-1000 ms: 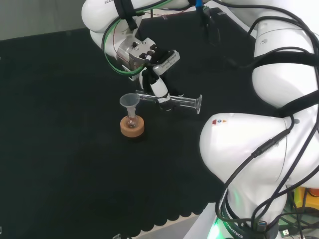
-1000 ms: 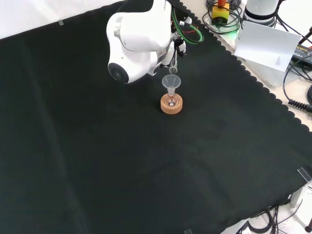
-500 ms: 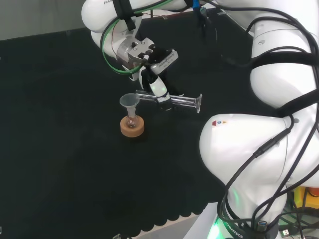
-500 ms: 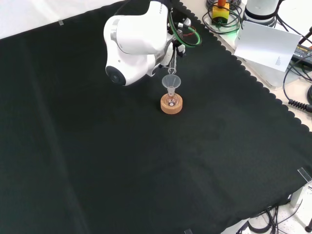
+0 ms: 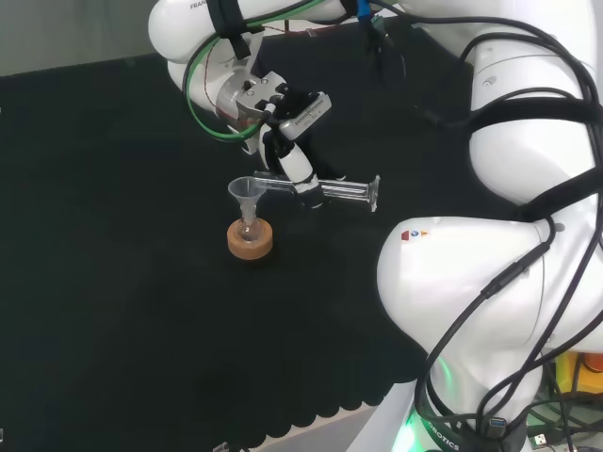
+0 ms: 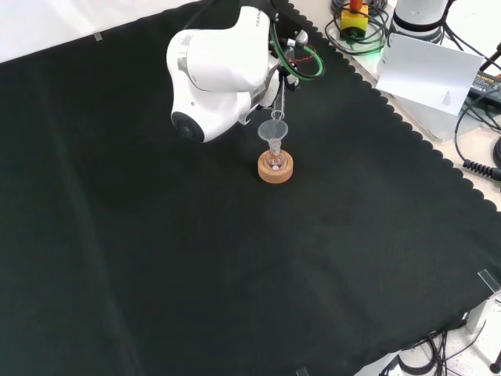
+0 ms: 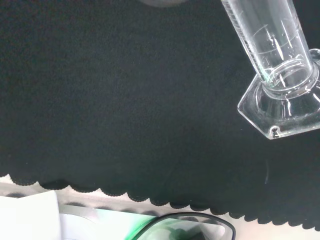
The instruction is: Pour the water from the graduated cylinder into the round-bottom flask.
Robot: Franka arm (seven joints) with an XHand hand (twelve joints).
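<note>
The hand [image 5: 295,169] is shut on a clear graduated cylinder [image 5: 339,191], held lying almost level above the cloth in the head view. Its mouth rests over a clear funnel [image 5: 247,191] and its hexagonal foot [image 5: 375,194] points right. The funnel stands in a small round-bottom flask [image 5: 249,229] on a cork ring [image 5: 250,242]. In the front view the funnel [image 6: 273,130], flask [image 6: 275,162] and cork ring [image 6: 275,170] stand just below the arm's white link [image 6: 219,70], which hides the hand. Up close, the wrist view shows the cylinder's tube [image 7: 270,40] and foot [image 7: 282,112].
The arm's big white links [image 5: 509,282] stand at the right of the head view. In the front view, cables and a white sheet [image 6: 430,72] lie beyond the cloth's scalloped edge [image 6: 407,129] at the upper right. Open black cloth spreads left of and below the flask.
The hand and the arm's upper links have barely moved in the head view, with the cylinder still level over the funnel. Flask and cork ring have not moved.
</note>
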